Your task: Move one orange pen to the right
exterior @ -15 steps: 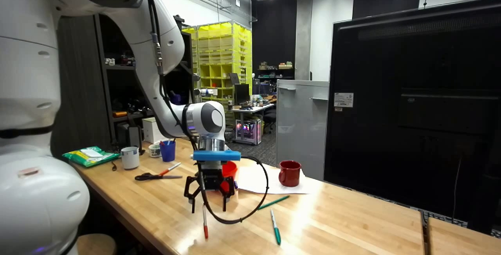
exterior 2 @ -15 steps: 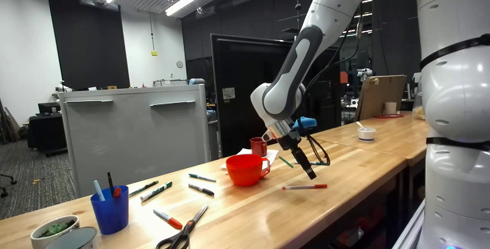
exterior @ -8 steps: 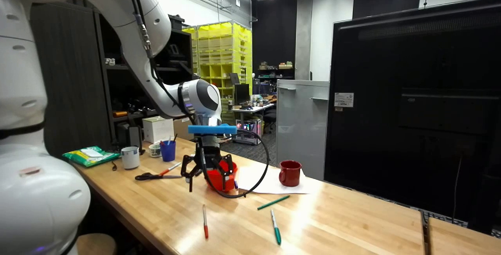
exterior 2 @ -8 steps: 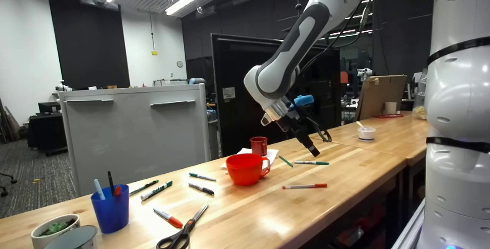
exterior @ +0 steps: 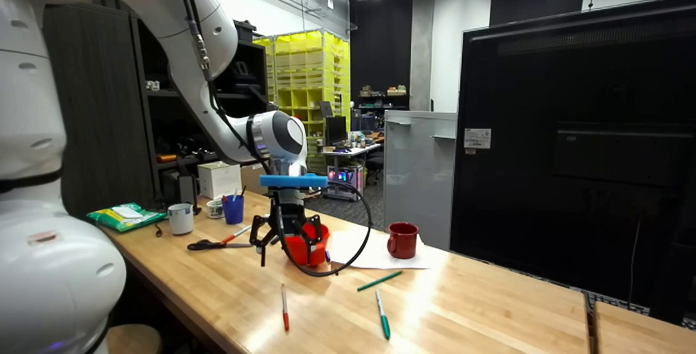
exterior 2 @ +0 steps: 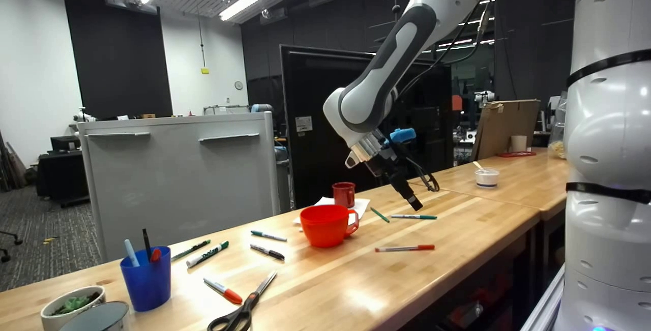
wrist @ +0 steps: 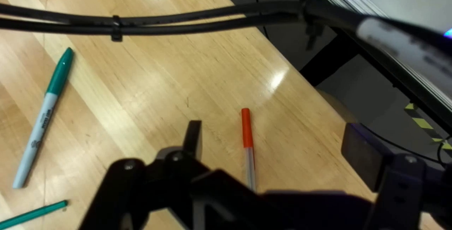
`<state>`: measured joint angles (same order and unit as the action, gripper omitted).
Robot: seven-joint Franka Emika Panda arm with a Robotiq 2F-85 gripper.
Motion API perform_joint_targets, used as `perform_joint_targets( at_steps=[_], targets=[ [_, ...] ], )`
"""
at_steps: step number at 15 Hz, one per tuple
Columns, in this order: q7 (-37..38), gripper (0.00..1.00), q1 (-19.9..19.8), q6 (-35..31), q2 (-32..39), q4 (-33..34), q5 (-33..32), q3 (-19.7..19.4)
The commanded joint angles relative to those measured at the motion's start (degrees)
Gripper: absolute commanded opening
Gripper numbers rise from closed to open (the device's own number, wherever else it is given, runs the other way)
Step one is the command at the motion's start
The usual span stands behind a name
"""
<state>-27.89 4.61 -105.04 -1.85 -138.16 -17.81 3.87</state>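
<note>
The gripper [exterior: 286, 260] is held well above the table [exterior: 462, 305] with its fingers [wrist: 192, 138] spread wide apart; the orange pen [exterior 2: 405, 248] can be seen lying flat on the table in both exterior views, and in the wrist view it's framed between the fingers, part of its barrel being blocked by the gripper. A green-capped marker [exterior: 383, 315] and a slim green pen [exterior: 379, 281] are scattered nearby; the orange cup [exterior: 300, 252] is kinda half hidden behind the gripper in an exterior view; the mug [exterior: 403, 242] is parked on some paper [exterior: 376, 260].
</note>
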Motion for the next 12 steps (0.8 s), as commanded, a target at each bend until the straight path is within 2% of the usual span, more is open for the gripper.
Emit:
perform_joint_targets(
  at_steps=[1, 7, 12],
  targets=[
    [-2.6, 1.00, -1.0, -7.4, 0.4, -1.5, 8.4, -1.3],
    [-7.3, 1.00, -3.0, -18.2, -1.4, -9.3, 26.0, -3.4],
    [-10.1, 1.00, -2.6, -25.8, -2.5, -15.1, 32.1, -3.3]
  ],
)
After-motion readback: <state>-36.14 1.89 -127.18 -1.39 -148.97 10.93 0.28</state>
